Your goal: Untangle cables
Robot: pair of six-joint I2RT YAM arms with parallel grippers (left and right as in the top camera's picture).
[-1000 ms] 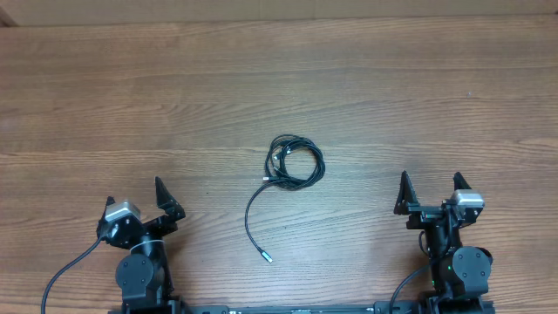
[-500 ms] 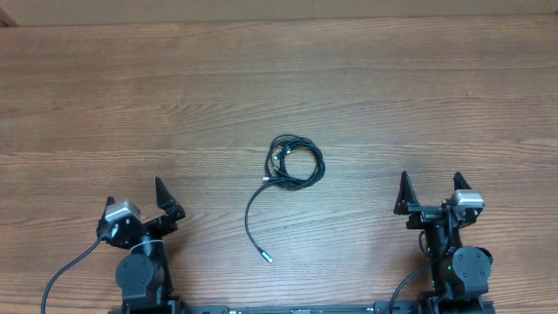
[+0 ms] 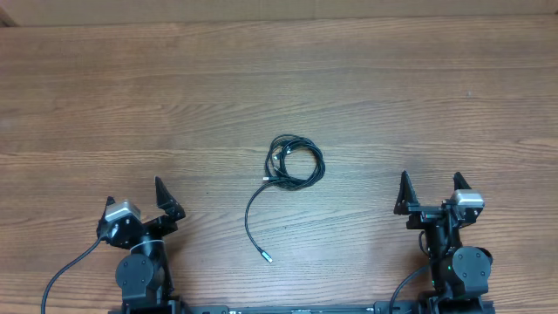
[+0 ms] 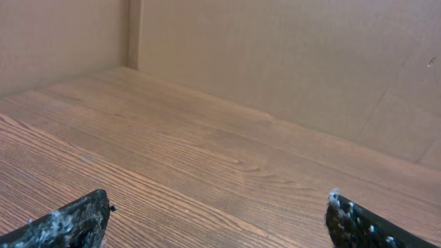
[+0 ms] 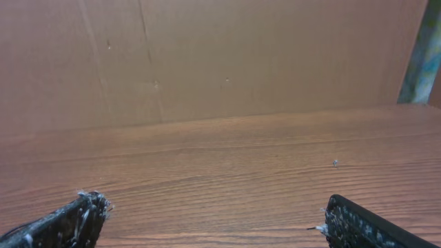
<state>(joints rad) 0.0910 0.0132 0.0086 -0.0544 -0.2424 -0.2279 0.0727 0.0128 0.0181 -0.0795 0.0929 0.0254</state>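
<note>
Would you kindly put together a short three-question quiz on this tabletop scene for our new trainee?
1. Multiple choice: the cables lie coiled on the table. Where does the loose plug tip rest?
A) on the side of the coil nearer the arms' bases
B) inside the coil
C) hanging over the table's edge
2. Fill in the blank: the left tool and the right tool both stand ____.
3. True or false: the left tool is touching the cables.

Key: 1 A; 2 open; 3 false.
</note>
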